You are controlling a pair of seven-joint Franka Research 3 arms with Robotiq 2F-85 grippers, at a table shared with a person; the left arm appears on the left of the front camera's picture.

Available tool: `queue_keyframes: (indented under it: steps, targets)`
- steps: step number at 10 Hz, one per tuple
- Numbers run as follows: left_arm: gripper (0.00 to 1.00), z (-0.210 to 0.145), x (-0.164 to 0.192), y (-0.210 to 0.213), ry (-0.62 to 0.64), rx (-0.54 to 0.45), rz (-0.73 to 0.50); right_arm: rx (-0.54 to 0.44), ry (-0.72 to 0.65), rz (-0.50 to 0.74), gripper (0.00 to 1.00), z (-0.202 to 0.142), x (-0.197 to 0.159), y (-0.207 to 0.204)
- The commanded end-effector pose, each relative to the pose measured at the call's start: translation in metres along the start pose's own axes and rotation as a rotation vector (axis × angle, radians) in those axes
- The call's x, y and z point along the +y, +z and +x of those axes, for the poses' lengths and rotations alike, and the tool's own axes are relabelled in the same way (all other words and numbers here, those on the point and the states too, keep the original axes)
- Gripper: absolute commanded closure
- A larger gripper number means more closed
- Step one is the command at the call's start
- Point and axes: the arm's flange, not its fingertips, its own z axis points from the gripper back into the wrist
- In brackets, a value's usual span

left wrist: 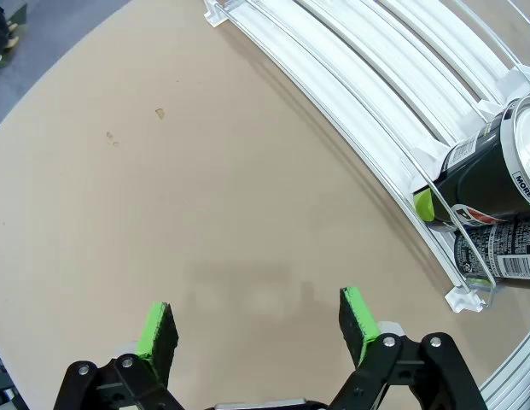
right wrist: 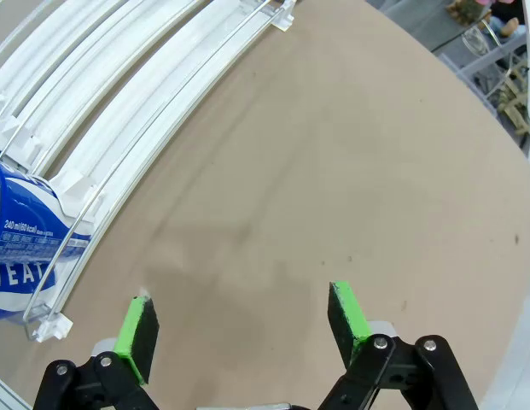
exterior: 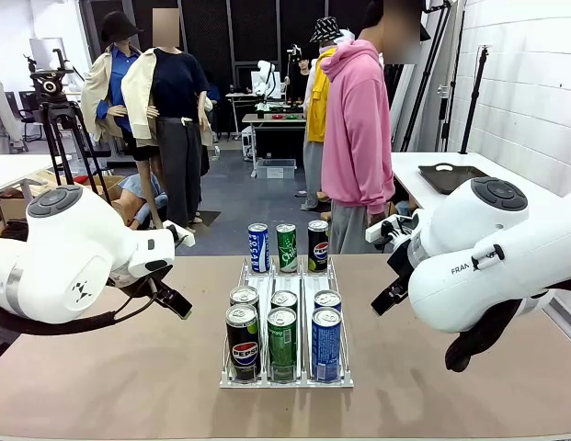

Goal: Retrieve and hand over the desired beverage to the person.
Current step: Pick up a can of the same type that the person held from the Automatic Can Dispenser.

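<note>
Beverage cans (exterior: 284, 299) stand in a white three-lane plastic rack (exterior: 283, 382) in the middle of the tan worktop (exterior: 110, 386), between my two arms. At the rack's near end the front row reads black Pepsi can (exterior: 243, 342), green can (exterior: 281, 342) and blue can (exterior: 325, 342), with a second row of three touching them from behind. At the far end stand three more: a blue-and-white can (exterior: 258, 248), a green one (exterior: 286, 247) and a black Pepsi one (exterior: 318, 245).

The person in a pink zip hoodie (exterior: 357, 129) stands across the worktop, right of centre, well apart from the cans.

My left gripper (left wrist: 258, 320) hangs over bare worktop with its green pads (left wrist: 158, 329) spread wide and nothing between them; the rack's lanes and the black can lie off to one side in its wrist view. My right gripper (right wrist: 243, 320) is likewise wide and empty over bare worktop, with the blue can just beyond the rack's wire rail.
</note>
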Motion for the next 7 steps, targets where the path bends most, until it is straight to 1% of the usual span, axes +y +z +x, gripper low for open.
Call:
queue_keyframes:
  steps: [1,2,3,4,5,6,7]
  targets:
    - [0.0,0.0,0.001,0.0,0.001,0.0,0.0,0.0,0.0,0.0,0.0,0.0,0.0,0.0]
    - [0.0,0.0,0.0,0.0,0.0,0.0,0.0,0.0,0.0,0.0,0.0,0.0,0.0,0.0]
    - [0.0,0.005,0.005,0.013,-0.024,-0.024,-0.07,0.002,-0.001,0.005,0.0,0.005,-0.003,0.014]
    - [0.0,0.012,0.017,0.03,-0.017,-0.055,-0.145,-0.019,-0.019,0.005,0.0,0.012,-0.014,0.037]
    - [0.0,0.022,0.033,0.046,-0.005,-0.04,-0.185,-0.04,-0.04,0.079,0.0,0.019,-0.028,0.063]
    - [0.0,0.034,0.051,0.066,0.0,0.025,-0.251,-0.031,-0.054,0.083,0.0,0.027,-0.044,0.093]
    - [0.0,0.041,0.071,0.082,0.016,0.064,-0.327,0.017,-0.083,0.16,0.0,0.032,-0.063,0.114]
